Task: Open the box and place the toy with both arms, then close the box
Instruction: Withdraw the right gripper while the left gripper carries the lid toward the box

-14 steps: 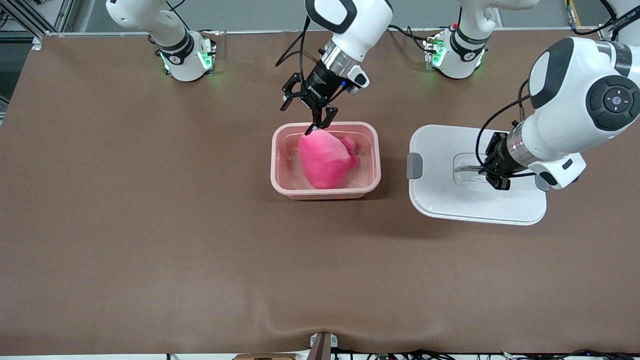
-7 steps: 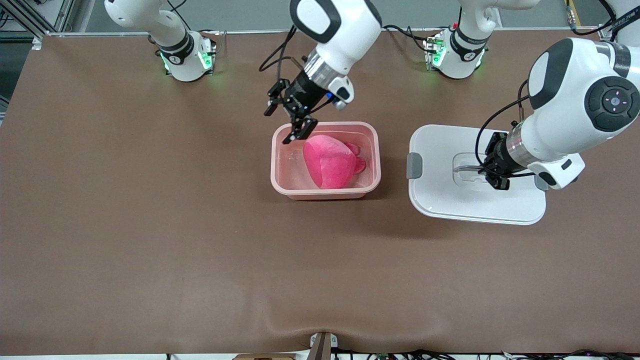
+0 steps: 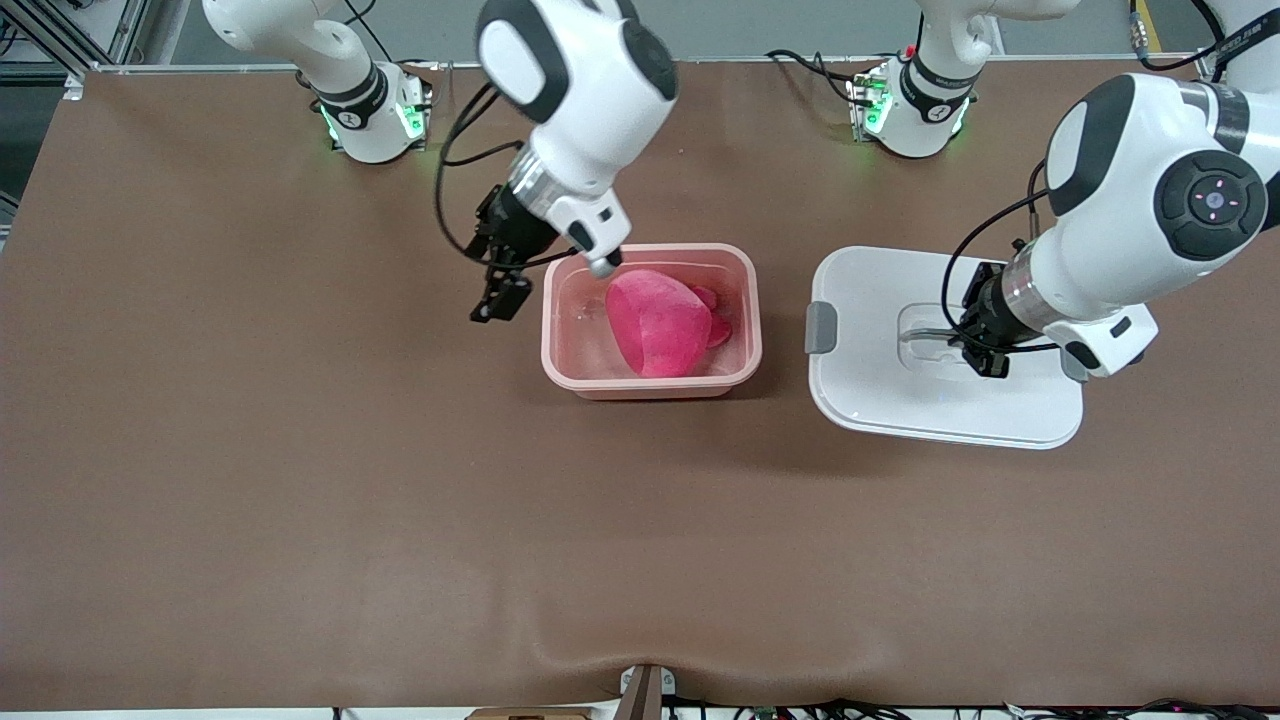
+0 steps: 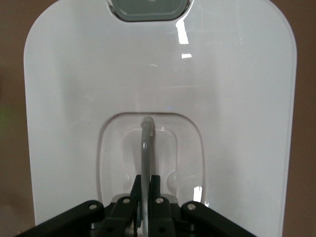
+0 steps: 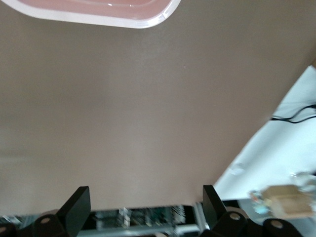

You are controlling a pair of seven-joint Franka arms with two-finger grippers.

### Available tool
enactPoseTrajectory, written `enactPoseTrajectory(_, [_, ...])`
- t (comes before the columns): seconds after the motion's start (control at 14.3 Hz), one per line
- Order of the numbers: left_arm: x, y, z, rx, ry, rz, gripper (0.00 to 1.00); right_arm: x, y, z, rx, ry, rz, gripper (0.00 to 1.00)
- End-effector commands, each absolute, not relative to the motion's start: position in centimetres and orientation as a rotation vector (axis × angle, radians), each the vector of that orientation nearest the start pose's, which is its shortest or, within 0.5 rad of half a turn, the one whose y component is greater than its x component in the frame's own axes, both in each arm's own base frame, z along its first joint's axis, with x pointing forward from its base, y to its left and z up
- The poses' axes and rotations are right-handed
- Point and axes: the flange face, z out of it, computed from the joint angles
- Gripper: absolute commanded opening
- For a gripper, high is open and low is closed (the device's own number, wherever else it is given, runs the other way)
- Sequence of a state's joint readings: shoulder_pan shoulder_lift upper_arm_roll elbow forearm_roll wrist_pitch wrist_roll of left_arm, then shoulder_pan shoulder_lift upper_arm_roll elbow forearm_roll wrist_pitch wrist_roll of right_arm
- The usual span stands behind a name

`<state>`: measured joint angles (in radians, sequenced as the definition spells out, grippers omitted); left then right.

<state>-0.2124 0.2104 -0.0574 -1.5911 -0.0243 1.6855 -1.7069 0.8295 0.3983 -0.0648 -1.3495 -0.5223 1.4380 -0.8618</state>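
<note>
- The toy [image 3: 660, 325] sits in the open pink tub [image 3: 650, 385], in the middle of the tabletop [image 3: 300, 500].
- The lid [image 3: 880, 400] hangs in the air beside the tub, toward the left arm's end.
- The left gripper [image 3: 985, 345] pinches the lid's handle [image 4: 146, 148] with its fingers pressed tight.
- The right gripper [image 3: 500, 290] hangs beside the tub, fingers spread, holding nothing.
- I think the lid must slide sideways over the tub, long sides matching.

A brown table cover [image 3: 300, 480] lies flat across the whole table, with a slight ripple near the front edge. Cables [image 3: 850, 708] trail along that edge.
</note>
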Motion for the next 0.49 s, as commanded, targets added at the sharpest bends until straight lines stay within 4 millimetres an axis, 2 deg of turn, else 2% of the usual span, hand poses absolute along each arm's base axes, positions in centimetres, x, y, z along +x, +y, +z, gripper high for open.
enactPoseTrajectory(0.0, [57.9, -17.8, 51.0, -2.330, -2.011, 0.153, 0.00, 53.7, 34.7, 51.4, 2.006, 1.842, -0.395, 1.00])
enactPoseTrajectory(0.07, [57.7, -18.6, 51.0, -2.329, -2.016, 0.152, 0.00, 54.7, 32.8, 52.0, 2.042, 1.809, -0.392, 1.00])
enactPoseTrajectory(0.28, [57.4, -20.3, 51.0, -2.304, -2.056, 0.149, 0.00, 57.7, 25.3, 53.3, 2.202, 1.693, -0.407, 1.00])
enactPoseTrajectory(0.42, [56.9, -22.0, 50.7, -2.303, -2.053, 0.156, 0.00, 59.4, 19.4, 53.7, 2.333, 1.611, -0.414, 1.00])
